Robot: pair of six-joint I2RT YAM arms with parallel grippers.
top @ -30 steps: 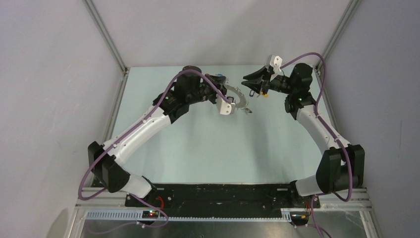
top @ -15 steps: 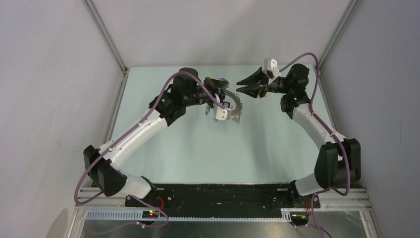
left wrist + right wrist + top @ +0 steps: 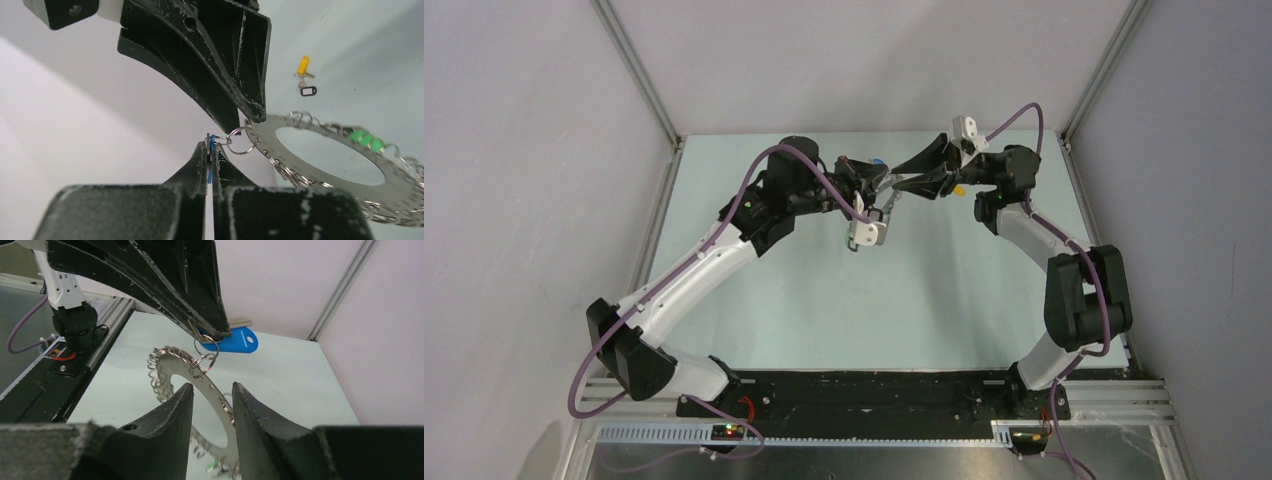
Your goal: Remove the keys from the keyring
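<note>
one key in the grip: left fingers (image 3: 199, 161) are pressed shut on the blue-headed key (image 3: 238, 341), pinching its head edge-on.
link: a small split ring (image 3: 231, 141) joins that key to the rim of the keyring (image 3: 402, 175), so it is not yet free.
right fingers: right fingers (image 3: 175, 410) stand apart with their tips at the split ring where it meets the rim; they hold nothing, and whether they touch it i cannot tell.
keyring: up in the air between the two arms, over the far half of the worktop (image 3: 360, 55).
left on the rim: green-headed keys (image 3: 365, 137) and many more small rings.
already off: a yellow-headed key (image 3: 302, 66) and a dark-headed key (image 3: 309, 91) lie loose on the worktop beyond, just beside each other and well apart from the keyring.
progress: partly done, by my judgement; the blue one is in hand and the green ones wait.
</note>
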